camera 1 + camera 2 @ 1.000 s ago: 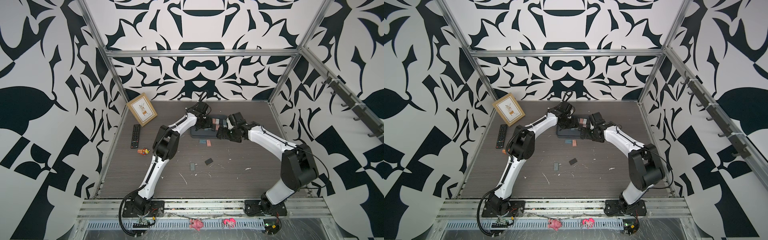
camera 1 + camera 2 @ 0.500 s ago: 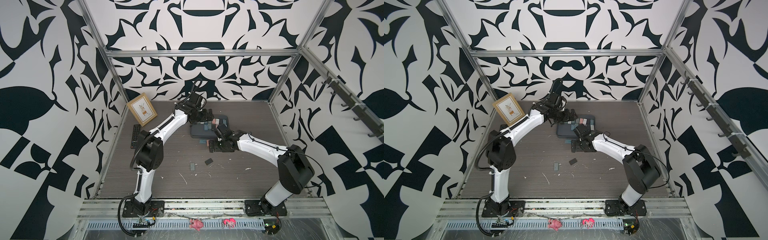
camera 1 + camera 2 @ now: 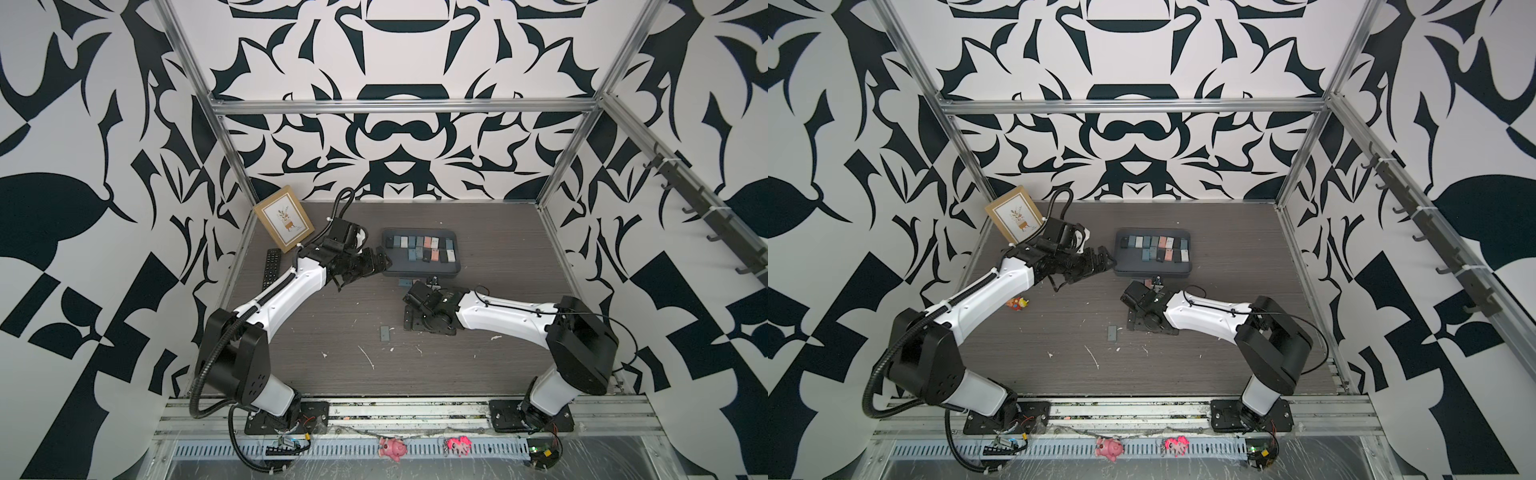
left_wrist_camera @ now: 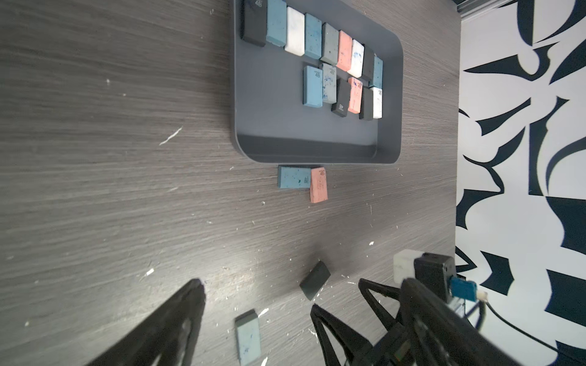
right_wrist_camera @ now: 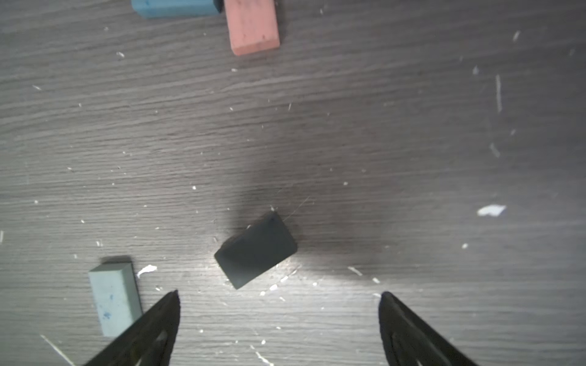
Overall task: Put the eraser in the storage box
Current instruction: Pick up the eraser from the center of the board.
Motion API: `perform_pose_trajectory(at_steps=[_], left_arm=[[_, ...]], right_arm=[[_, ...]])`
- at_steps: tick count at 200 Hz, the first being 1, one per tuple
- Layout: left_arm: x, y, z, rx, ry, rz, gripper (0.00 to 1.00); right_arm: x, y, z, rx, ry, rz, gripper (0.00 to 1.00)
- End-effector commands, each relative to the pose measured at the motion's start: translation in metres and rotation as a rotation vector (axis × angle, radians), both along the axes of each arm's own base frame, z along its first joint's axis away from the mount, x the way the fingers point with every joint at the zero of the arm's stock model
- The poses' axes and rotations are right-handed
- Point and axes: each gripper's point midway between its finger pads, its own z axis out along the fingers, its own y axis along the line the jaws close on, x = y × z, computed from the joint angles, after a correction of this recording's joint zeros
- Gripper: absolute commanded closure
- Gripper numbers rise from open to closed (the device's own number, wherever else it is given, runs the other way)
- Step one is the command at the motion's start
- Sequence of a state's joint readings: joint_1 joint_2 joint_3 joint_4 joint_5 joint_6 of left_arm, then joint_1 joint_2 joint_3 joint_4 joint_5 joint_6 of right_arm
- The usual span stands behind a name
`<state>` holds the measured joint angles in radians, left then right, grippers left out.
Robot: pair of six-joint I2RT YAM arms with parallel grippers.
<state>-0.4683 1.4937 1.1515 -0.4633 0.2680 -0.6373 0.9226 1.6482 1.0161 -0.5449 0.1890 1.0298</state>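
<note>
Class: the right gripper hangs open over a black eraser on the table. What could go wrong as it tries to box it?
The black eraser lies skewed to the open right gripper, so closing may spin it rather than grip it. The pale blue eraser sits close beside one finger and could get knocked on descent. A low carry might hit the pink eraser by the storage box.

Bright, even light fills both top views; at my wrist, glare whitens the table (image 5: 317, 279) beside the black eraser's (image 5: 256, 250) soft shadow.
</note>
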Motion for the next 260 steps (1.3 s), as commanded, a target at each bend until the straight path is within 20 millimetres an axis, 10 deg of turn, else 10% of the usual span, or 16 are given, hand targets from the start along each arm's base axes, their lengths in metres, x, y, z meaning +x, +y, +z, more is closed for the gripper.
perform_pose_trajectory(at_steps=[1, 104, 260], left_arm=[[-0.013, 0.007, -0.004, -0.053, 0.023, 0.016, 0.01], [-0.031, 0.025, -0.019, -0.087, 0.059, 0.052, 0.01], [-0.027, 0.042, -0.026, -0.113, 0.082, 0.080, 0.01]], right_arm=[[0.000, 0.000, -0.007, 0.024, -0.016, -0.124, 0.03], [0.000, 0.005, -0.027, 0.024, 0.015, -0.245, 0.12], [0.022, 0.035, -0.037, -0.024, 0.022, -0.168, 0.51]])
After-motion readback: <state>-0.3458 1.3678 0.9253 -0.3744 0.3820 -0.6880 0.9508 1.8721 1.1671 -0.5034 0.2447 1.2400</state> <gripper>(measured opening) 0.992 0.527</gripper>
